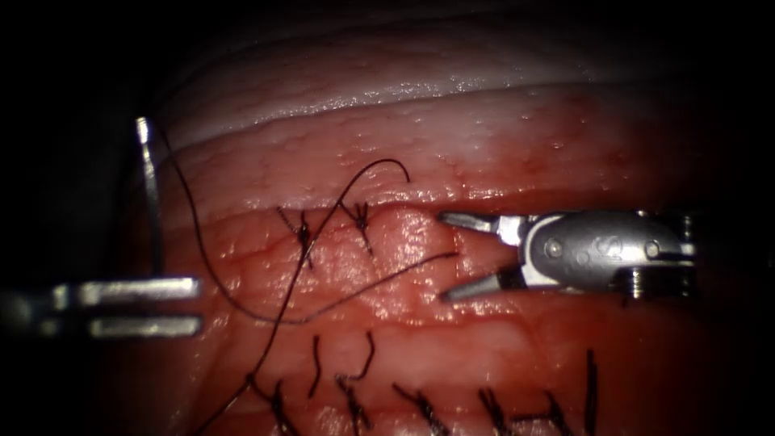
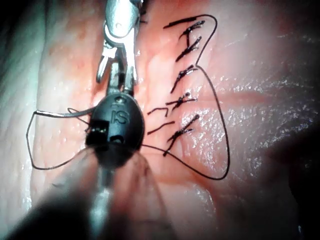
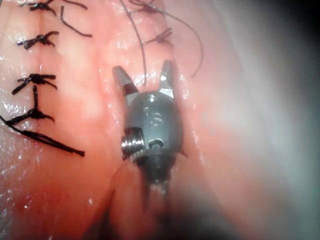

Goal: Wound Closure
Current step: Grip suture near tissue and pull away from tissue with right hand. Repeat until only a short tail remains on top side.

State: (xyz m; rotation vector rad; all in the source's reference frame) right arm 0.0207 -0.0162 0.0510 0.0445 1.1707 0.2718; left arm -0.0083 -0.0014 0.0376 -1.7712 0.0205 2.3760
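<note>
Thread (image 1: 379, 282) between open right claw (image 1: 444, 257) tips

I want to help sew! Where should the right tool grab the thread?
Probably the thread's loose end, which lies on the tissue between the right tool's open, empty jaws; come straight from the right. The needle stands upright beside the left tool.

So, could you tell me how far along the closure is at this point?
Done: two knotted stitches cross the cut, with a finished row below. In hand: the left tool seems to grip the needle near its end, off the tissue, thread trailing. The right tool holds nothing, fingers open. Left: the cut beside them looks unstitched.
</note>
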